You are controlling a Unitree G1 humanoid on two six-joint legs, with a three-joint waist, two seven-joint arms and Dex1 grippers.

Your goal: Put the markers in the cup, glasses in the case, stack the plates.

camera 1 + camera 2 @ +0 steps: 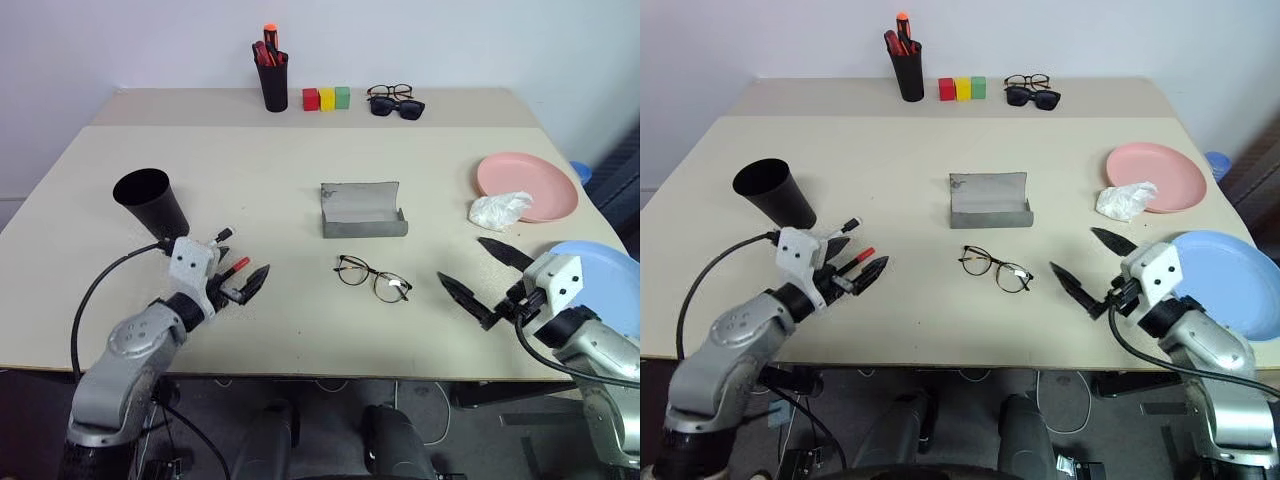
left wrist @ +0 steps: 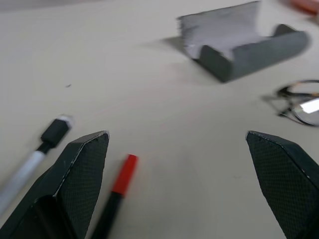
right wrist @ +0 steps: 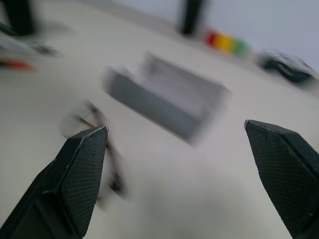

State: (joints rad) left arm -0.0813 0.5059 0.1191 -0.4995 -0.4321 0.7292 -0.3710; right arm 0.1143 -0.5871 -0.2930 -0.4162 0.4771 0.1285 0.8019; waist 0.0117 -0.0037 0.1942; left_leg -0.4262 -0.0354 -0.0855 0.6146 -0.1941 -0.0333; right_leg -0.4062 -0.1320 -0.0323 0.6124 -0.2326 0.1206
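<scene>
Left gripper (image 1: 238,272) jaws wide over markers (image 2: 119,177) at lower left; right gripper (image 1: 487,278) wide, lower right, empty.

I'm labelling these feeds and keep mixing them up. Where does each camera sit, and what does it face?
Left and right eye: on the head, looking forward and down over the table; both arms show, left gripper and right gripper with open jaws.
Left wrist: along its own jaws at the markers, case and glasses.
Right wrist: along its own jaws at the case and glasses.
Shared: both wrist views hold the case and glasses.
</scene>
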